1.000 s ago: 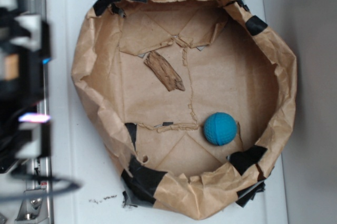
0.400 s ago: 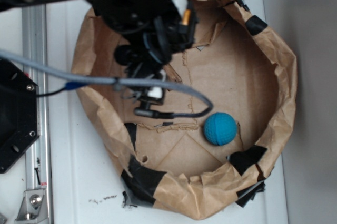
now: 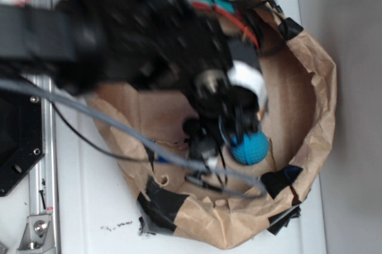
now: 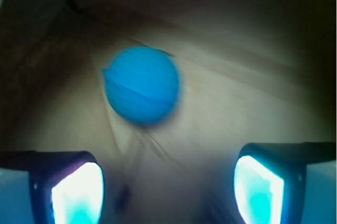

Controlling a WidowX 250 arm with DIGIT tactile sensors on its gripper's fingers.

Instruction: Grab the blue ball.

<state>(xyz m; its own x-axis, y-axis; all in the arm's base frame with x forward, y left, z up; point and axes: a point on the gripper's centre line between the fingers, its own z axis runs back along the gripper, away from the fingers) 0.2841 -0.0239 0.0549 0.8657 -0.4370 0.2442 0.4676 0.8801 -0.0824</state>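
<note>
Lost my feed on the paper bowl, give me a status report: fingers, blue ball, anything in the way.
Gripper open, empty, fingers apart. Blue ball ahead on the paper floor, not between them. Nothing visible between gripper and ball; views blurred.

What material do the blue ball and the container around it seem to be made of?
The blue ball looks like matte rubber or foam: no glare shows on it, and its surface is dimpled. The container is creased brown paper, apparently a rolled-down bag, patched with black tape along the rim.
</note>
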